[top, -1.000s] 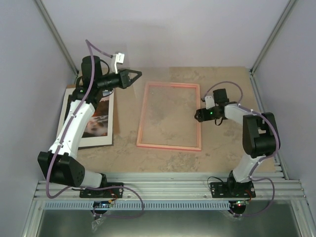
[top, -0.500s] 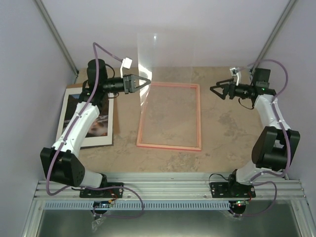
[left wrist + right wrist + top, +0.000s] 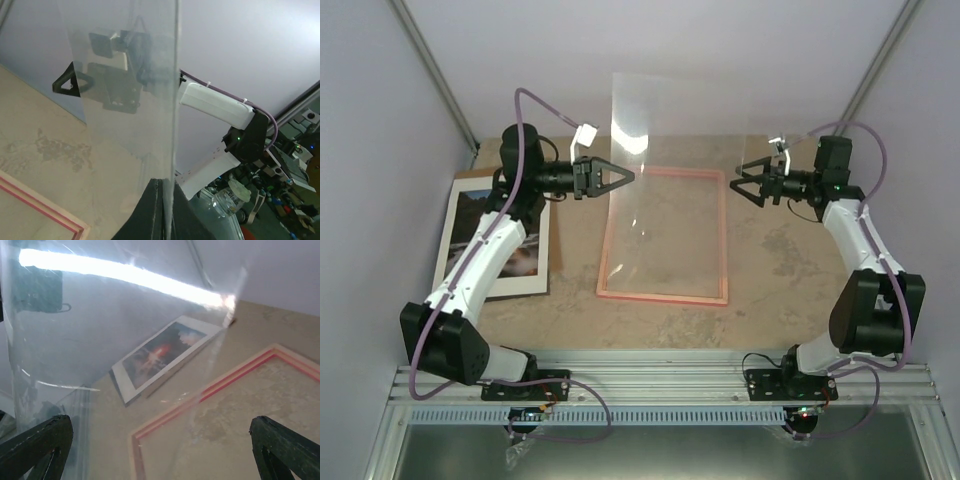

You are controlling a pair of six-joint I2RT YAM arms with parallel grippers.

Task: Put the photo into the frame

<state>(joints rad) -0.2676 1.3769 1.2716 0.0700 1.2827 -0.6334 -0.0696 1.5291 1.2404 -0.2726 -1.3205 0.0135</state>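
1. Overhead, a clear flexible plastic sheet (image 3: 670, 120) stands upright, its left edge pinched flat in the left gripper (image 3: 626, 177); it is likely slippery and floppy.
2. Below and between both sets of fingers lies the thin pink rectangular frame (image 3: 665, 297), probably light yet rigid, flat on the table (image 3: 790, 270).
3. Well left of the left fingers lies the white-bordered landscape photo (image 3: 523, 258): probably light and bendable, best taken by a border edge.
4. Right gripper (image 3: 740, 186) gapes fully, holding nothing, just beside the sheet's right edge.

Pale lilac walls (image 3: 720, 60), mottled tan tabletop (image 3: 790, 280) w/ alu rail (image 3: 660, 385) nr front
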